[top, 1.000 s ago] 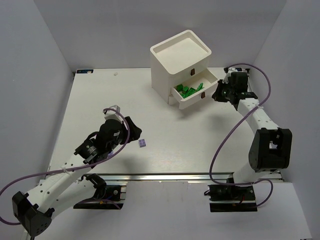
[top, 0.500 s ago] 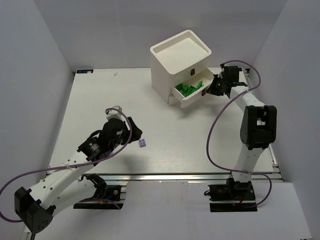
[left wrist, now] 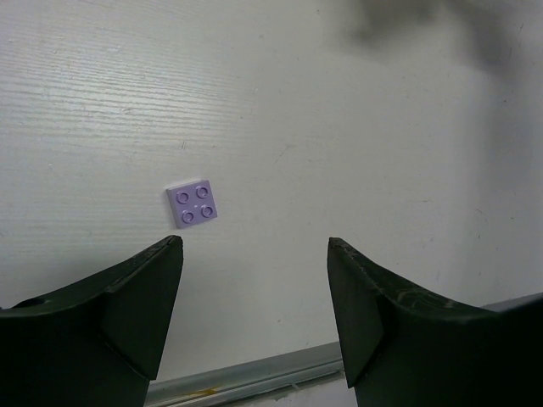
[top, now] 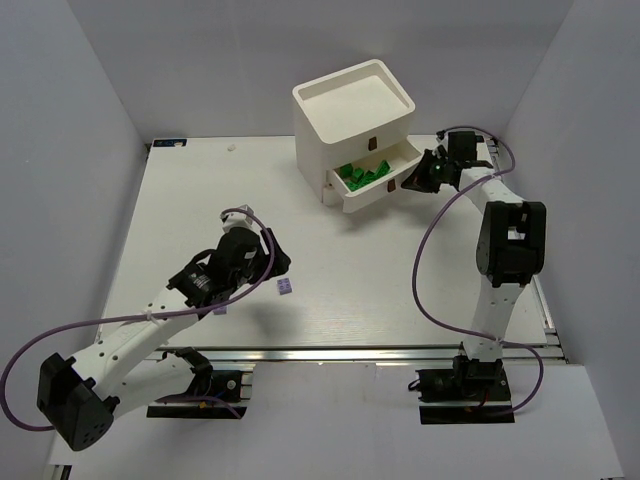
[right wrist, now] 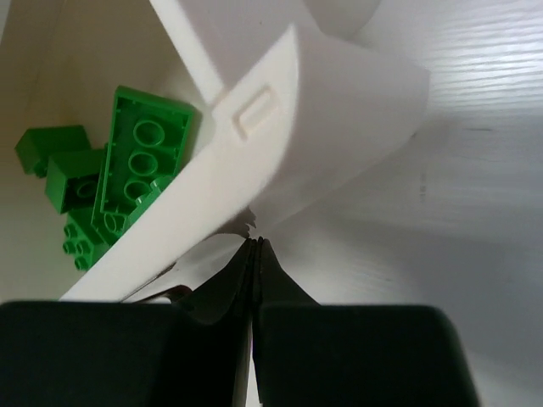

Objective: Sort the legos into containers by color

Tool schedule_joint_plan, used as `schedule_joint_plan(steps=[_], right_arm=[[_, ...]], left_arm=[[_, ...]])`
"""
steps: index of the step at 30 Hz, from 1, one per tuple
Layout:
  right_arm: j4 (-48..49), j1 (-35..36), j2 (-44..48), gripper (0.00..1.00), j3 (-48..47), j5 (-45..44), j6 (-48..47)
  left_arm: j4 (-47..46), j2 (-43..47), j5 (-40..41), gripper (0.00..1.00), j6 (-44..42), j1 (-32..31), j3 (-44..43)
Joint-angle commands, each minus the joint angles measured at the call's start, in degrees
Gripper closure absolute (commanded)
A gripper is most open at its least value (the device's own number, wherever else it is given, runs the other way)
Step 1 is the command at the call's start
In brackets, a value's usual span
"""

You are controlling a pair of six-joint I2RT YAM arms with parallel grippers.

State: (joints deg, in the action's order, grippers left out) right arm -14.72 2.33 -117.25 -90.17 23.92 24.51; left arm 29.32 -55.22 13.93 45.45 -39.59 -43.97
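On a white table (top: 200, 200), a white chest (top: 320, 145) stands at the far side with 1 drawer (top: 375, 198) pulled out, a heap of green bricks (top: 360, 176) inside it. The right gripper (right wrist: 254, 244), fingers pressed together and holding nothing, touches the drawer's front. Near the front edge, the left gripper (left wrist: 254, 254) hovers wide apart just short of one of two purple bricks (left wrist: 194, 204), which lies flat, studs up, well apart from the chest.

The step in hand looks like pushing the chest with the right gripper. The wrist view shows the purple brick off to the left of the gap, so to pick it up the left arm should shift until the brick sits centred between the fingers, then drop straight down and close on 2 flat sides. The right arm, for its part, does well to push gently, since the light chest slides.

Against the picture 1 second earlier, the chest sits further left, the right arm has swung in to the drawer, and the left arm has moved only a little.
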Motion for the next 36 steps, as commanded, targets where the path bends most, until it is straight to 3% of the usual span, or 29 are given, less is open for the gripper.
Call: schedule_joint_plan(steps=[1,19,25,36], right_arm=[[11.47,3.03,-0.43,1.0,-3.79,8.68,3.35],[9.09,5.67,6.24,1.0,8.69,15.63,-4.03],[10.94,8.39,9.14,1.0,13.08,13.87,-5.35],[21.22,14.28,9.32,1.0,12.65,0.69,-6.14]], left_arm=[[-1.37,-0.24,-0.93,0.22,-0.63,-0.31,-2.35],[-2.34,1.87,-1.19,0.22,-0.36,-0.31,-0.07],[-2.34,2.75,-0.93,0.22,0.08,-0.31,0.46],[-1.64,3.19,-0.4,0.22,0.16,-0.31,0.2]])
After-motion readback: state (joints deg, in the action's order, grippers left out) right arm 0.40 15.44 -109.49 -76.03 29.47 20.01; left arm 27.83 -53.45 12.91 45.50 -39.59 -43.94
